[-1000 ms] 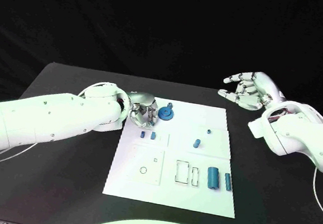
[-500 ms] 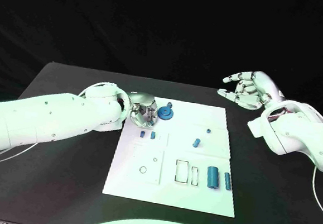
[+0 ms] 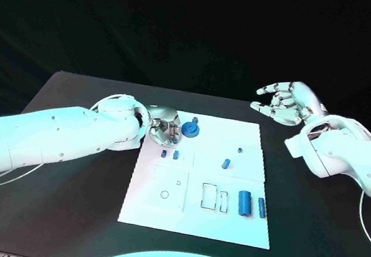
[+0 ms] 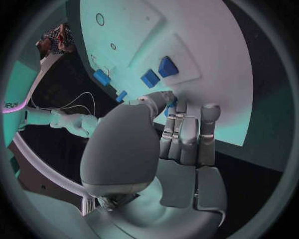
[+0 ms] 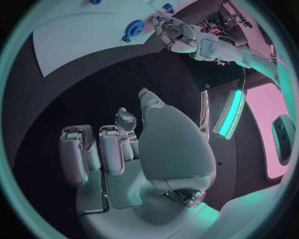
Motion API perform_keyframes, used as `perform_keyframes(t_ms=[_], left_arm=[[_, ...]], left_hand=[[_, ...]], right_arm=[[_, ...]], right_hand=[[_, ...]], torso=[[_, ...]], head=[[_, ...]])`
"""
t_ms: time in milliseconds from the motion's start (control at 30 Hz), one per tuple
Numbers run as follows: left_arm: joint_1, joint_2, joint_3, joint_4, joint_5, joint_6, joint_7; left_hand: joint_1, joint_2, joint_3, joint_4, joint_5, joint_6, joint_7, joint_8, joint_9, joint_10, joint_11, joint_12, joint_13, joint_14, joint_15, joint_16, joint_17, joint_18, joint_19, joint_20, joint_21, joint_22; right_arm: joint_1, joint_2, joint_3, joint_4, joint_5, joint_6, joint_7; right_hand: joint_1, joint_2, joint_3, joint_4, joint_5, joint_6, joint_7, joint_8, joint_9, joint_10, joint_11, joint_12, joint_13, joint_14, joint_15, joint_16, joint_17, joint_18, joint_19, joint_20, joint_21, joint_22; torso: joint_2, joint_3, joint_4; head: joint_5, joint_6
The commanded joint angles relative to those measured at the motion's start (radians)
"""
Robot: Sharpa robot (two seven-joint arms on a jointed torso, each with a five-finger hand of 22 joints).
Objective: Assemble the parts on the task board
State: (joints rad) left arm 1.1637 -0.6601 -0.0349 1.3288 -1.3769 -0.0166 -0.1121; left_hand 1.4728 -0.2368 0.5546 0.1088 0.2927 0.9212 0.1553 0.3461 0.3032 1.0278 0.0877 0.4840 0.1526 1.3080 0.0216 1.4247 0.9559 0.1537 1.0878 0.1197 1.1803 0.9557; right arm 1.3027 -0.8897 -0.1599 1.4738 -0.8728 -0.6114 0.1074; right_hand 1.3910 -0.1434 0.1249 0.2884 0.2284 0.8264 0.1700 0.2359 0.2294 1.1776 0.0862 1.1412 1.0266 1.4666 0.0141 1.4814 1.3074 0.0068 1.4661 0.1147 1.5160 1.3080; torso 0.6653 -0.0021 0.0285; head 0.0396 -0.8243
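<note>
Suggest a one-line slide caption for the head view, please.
Left hand beside a round blue part at the task board's far corner; right hand raised, empty.

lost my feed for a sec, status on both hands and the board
Left hand at the task board far left corner, beside the round blue part; grip unclear. Right hand open, raised off the board. Nothing in the way.

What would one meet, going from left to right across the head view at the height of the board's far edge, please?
Left arm → left hand → round blue part → bare task board → right arm.
</note>
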Motion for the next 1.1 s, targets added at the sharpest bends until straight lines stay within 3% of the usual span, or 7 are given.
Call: perform_keyframes(t_ms=[33, 167, 533, 667, 867, 1033, 1100], left_arm=[[-0.001, -0.001, -0.001, 0.002, -0.002, 0.022, -0.007], [-0.001, -0.002, -0.001, 0.002, -0.002, 0.025, -0.012], [-0.001, -0.006, -0.001, 0.001, -0.002, 0.028, -0.021], [-0.001, -0.011, -0.001, 0.000, -0.002, 0.026, -0.024], [-0.001, -0.024, 0.000, -0.005, 0.001, 0.008, -0.022], [0.000, -0.057, 0.008, -0.013, 0.092, -0.043, 0.005], [0.001, -0.080, 0.013, -0.015, 0.220, -0.085, 0.044]], left_hand=[[-0.010, 0.001, -0.002, -0.004, -0.005, -0.012, 0.001, -0.011, -0.004, 0.011, 0.001, -0.006, 0.002, 0.004, 0.000, 0.004, 0.005, -0.008, 0.000, 0.003, 0.001, 0.005], [-0.015, -0.005, -0.001, -0.005, -0.004, -0.046, 0.004, -0.039, -0.011, 0.016, -0.002, -0.016, 0.004, 0.002, -0.001, 0.003, 0.000, -0.007, -0.003, 0.003, -0.002, 0.002], [-0.020, -0.010, -0.001, -0.007, -0.006, -0.079, 0.004, -0.066, -0.019, 0.021, -0.005, -0.029, 0.007, 0.000, -0.004, 0.002, -0.005, -0.006, -0.005, 0.001, -0.007, -0.002], [-0.021, -0.012, -0.001, -0.008, -0.006, -0.098, 0.005, -0.079, -0.023, 0.022, -0.004, -0.035, 0.009, -0.002, -0.004, 0.001, -0.010, -0.006, -0.007, 0.000, -0.009, -0.004], [-0.019, -0.011, 0.000, -0.010, -0.005, -0.105, 0.007, -0.085, -0.025, 0.018, -0.002, -0.041, 0.009, -0.013, -0.002, -0.005, -0.031, -0.001, -0.022, 0.000, -0.023, -0.023], [-0.009, -0.004, -0.001, -0.023, -0.004, -0.056, 0.011, -0.058, -0.013, 0.025, 0.006, -0.031, 0.023, -0.017, 0.004, -0.006, -0.035, -0.001, -0.028, 0.004, -0.027, -0.027], [-0.011, -0.007, -0.001, -0.029, 0.000, -0.042, 0.017, -0.047, -0.008, -0.004, 0.015, -0.028, 0.031, -0.112, 0.011, -0.066, -0.192, 0.027, -0.141, 0.009, -0.119, -0.150]], right_arm=[[0.000, 0.000, 0.000, 0.001, -0.004, 0.002, 0.013], [0.000, 0.000, 0.000, 0.001, -0.004, 0.001, 0.014], [0.000, -0.001, 0.000, 0.001, -0.005, 0.003, 0.013], [0.000, -0.003, 0.000, 0.001, -0.010, 0.017, 0.002], [-0.001, -0.004, -0.001, -0.004, -0.051, 0.106, -0.053], [-0.011, -0.004, -0.003, -0.008, -0.157, 0.225, -0.102], [-0.018, -0.004, -0.004, -0.009, -0.224, 0.285, -0.126]], right_hand=[[-0.008, -0.001, 0.007, 0.000, 0.004, 0.006, -0.001, 0.003, -0.001, -0.001, -0.004, -0.003, -0.002, 0.057, -0.010, -0.004, 0.073, 0.009, 0.075, -0.006, -0.004, 0.224], [-0.008, -0.002, 0.007, -0.001, 0.005, 0.006, -0.001, 0.003, -0.001, -0.005, -0.004, -0.008, -0.008, 0.056, -0.010, -0.007, 0.067, 0.011, 0.072, -0.007, -0.010, 0.220], [-0.007, -0.006, 0.007, -0.001, 0.005, 0.005, -0.001, 0.003, -0.001, -0.015, -0.004, -0.020, -0.022, 0.055, -0.010, -0.010, 0.063, 0.012, 0.069, -0.007, -0.015, 0.217], [-0.006, -0.011, 0.012, 0.000, 0.005, 0.001, 0.000, 0.002, -0.003, -0.106, -0.004, -0.136, -0.154, 0.048, -0.009, -0.026, 0.040, 0.016, 0.061, -0.007, -0.033, 0.206], [0.043, -0.021, 0.074, -0.002, 0.006, 0.006, 0.001, 0.006, -0.005, -0.204, -0.002, -0.461, -0.421, 0.037, -0.010, -0.064, -0.011, 0.027, 0.042, -0.010, -0.083, 0.175], [0.120, -0.082, 0.224, -0.022, -0.010, 0.063, 0.005, 0.021, -0.002, -0.147, 0.006, -0.717, -0.641, 0.038, -0.005, -0.074, -0.022, 0.030, 0.040, -0.006, -0.099, 0.167], [0.126, -0.105, 0.271, -0.035, -0.015, 0.092, -0.004, 0.030, 0.000, -0.123, 0.001, -0.771, -0.690, 0.038, -0.009, -0.076, -0.023, 0.031, 0.039, -0.008, -0.102, 0.166]], torso=[[0.000, -0.0006, 0.0000], [0.000, -0.0004, -0.0001], [0.000, -0.0002, -0.0002], [0.000, -0.0004, -0.0004], [0.000, -0.0010, -0.0009], [0.000, -0.0009, -0.0014], [-0.001, 0.0000, -0.0010]], head=[[0.000, 0.000], [0.000, 0.001], [0.000, 0.000], [0.000, 0.001], [-0.004, 0.006], [-0.017, 0.014], [-0.034, 0.024]])
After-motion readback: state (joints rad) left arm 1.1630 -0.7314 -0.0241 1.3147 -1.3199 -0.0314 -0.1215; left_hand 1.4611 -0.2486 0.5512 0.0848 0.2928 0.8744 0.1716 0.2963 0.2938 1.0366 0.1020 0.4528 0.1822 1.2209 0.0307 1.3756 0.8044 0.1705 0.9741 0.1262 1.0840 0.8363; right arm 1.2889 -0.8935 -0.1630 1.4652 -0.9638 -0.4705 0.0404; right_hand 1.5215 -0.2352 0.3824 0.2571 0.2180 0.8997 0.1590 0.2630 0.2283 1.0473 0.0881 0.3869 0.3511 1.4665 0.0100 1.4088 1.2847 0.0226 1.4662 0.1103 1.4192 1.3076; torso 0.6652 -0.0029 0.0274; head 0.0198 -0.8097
